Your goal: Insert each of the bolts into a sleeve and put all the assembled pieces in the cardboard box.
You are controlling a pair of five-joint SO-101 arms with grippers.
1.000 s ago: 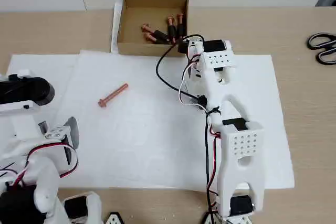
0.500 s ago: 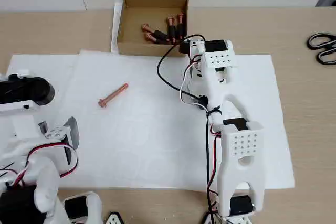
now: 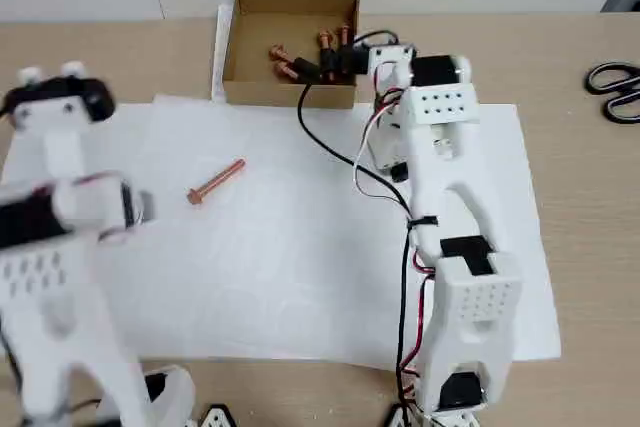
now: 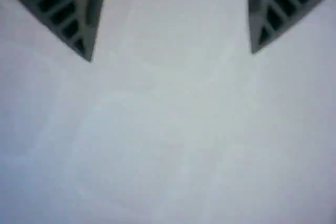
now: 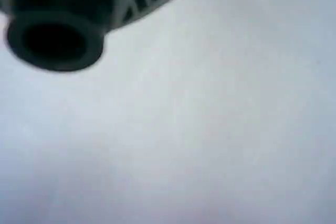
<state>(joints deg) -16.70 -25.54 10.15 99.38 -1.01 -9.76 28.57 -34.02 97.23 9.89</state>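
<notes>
Hanging above the white sheet (image 3: 300, 277) on the left side of the counter (image 3: 100, 57), the left arm (image 3: 60, 207) carries its pincer (image 4: 170, 53) released, the two ribbed fingers (image 4: 79, 19) spread wide with only bare sheet between them. To its right a single copper bolt (image 3: 215, 181) lies flat on the sheet at a slant, well apart from both arms and with no sleeve on it. Beyond the sheet's far edge sits the cardboard box (image 3: 232, 47), holding several assembled pieces (image 3: 300, 67) toward its right side. The right arm (image 3: 450, 177) stretches up to the box's near right corner, its pincer (image 3: 348, 57) over the sheet. In the blurred right wrist view it seems clenched on a black sleeve (image 5: 55, 40), seen end-on with its bore open. Scissors (image 3: 615, 90) lie at the counter's far right.
</notes>
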